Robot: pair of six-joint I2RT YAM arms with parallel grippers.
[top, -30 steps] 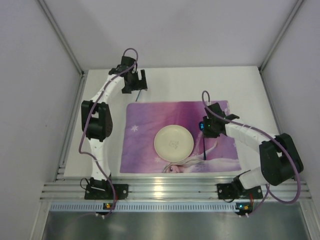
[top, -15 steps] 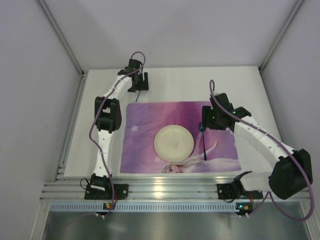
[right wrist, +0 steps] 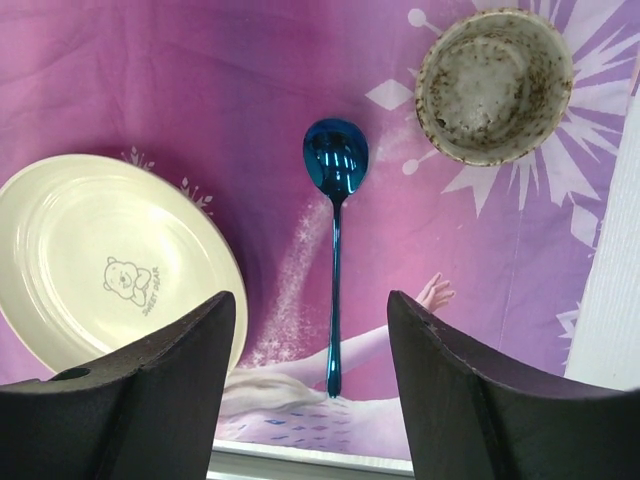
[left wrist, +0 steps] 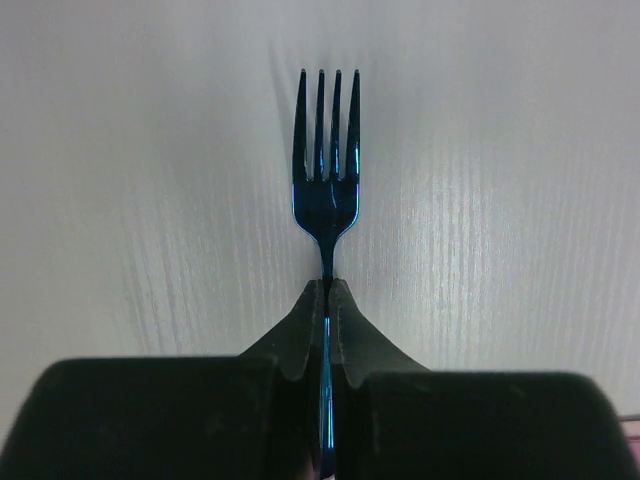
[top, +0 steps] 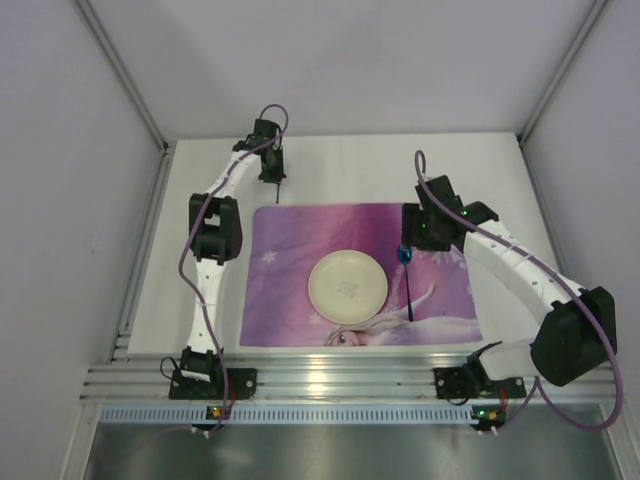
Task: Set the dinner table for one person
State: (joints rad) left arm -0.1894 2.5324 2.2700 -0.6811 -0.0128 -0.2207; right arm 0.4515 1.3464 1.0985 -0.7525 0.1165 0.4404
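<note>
My left gripper (top: 272,178) is at the far left of the white dinner table (top: 360,165), just beyond the purple placemat (top: 290,250). In the left wrist view it (left wrist: 328,290) is shut on the handle of a dark blue fork (left wrist: 326,170), whose tines point away over the tabletop (left wrist: 120,180). My right gripper (top: 420,238) hovers open over the right side of the mat. Below its jaws (right wrist: 310,300) a blue spoon (right wrist: 335,165) lies on the placemat (right wrist: 180,80), untouched, to the right of a cream plate (right wrist: 100,260).
A speckled ceramic cup (right wrist: 493,85) stands on the mat beyond the spoon; the right arm hides it from above. The plate (top: 347,286) sits mid-mat. White walls surround the table, and a ribbed aluminium rail (top: 340,380) carries the arm bases.
The left gripper has shifted slightly right and closed on the fork. The right gripper has opened, left the spoon on the mat and drawn back toward the far side.
</note>
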